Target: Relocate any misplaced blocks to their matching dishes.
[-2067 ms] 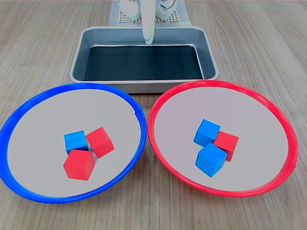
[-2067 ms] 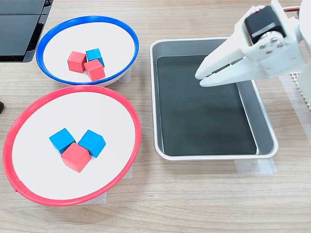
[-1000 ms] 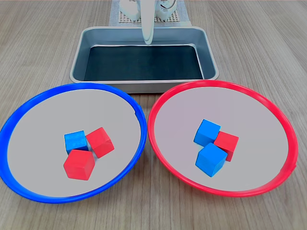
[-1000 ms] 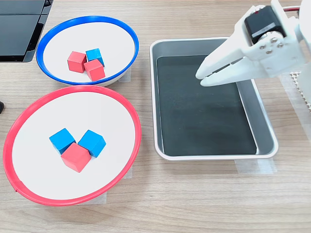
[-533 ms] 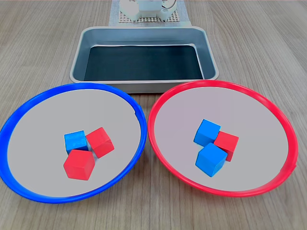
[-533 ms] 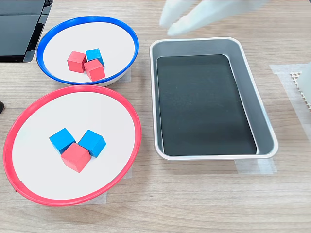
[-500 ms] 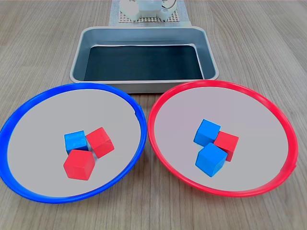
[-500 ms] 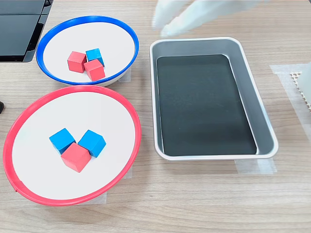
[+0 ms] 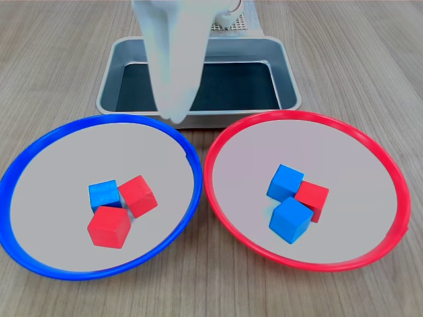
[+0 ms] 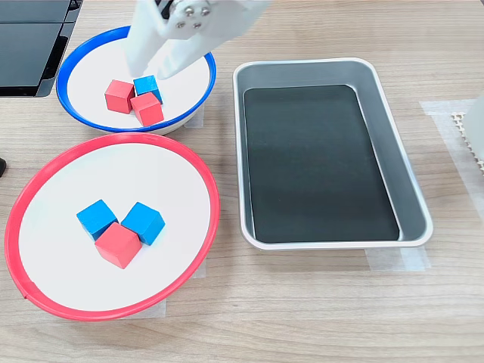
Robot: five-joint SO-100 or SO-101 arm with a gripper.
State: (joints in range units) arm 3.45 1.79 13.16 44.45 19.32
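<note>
1. the white plastic gripper [image 10: 153, 66] hangs over the large round shallow plate with the bright blue rim [image 10: 79, 57] in the second exterior view. its fingers [image 10: 141, 51] are apart and hold nothing. the arm behind it is cut off by the top edge.
2. in the first exterior view the gripper [image 9: 173, 113] is a pale motion-blurred shape. its tip lies near the far rim of the blue-rimmed plate [image 9: 39, 145]. there the gap between the fingers cannot be made out.
3. inside the blue-rimmed plate sit one small glossy blue cube [image 9: 104, 194] [image 10: 147, 85] and two small glossy red cubes [image 9: 139, 195] [image 10: 119, 95]. the three are bunched together and touching.
4. the large round shallow plate with the bright red rim [image 9: 390, 172] [image 10: 30, 189] lies just beside the blue-rimmed plate. it holds two blue cubes [image 9: 285, 181] [image 10: 96, 217] and one red cube [image 9: 312, 199] [image 10: 117, 244], also touching. in the first exterior view the blue pair hides part of that red cube.
5. the rectangular silver metal tray with a dark bottom [image 9: 198, 119] [image 10: 412, 189] stands on the wooden worktop [image 9: 370, 59] [image 10: 302, 302] beside both plates. in the first exterior view the blurred gripper covers part of its middle.
6. a dark flat object [image 10: 30, 45] is cut off at the second exterior view's upper left corner, next to the blue-rimmed plate. what it is cannot be told.
</note>
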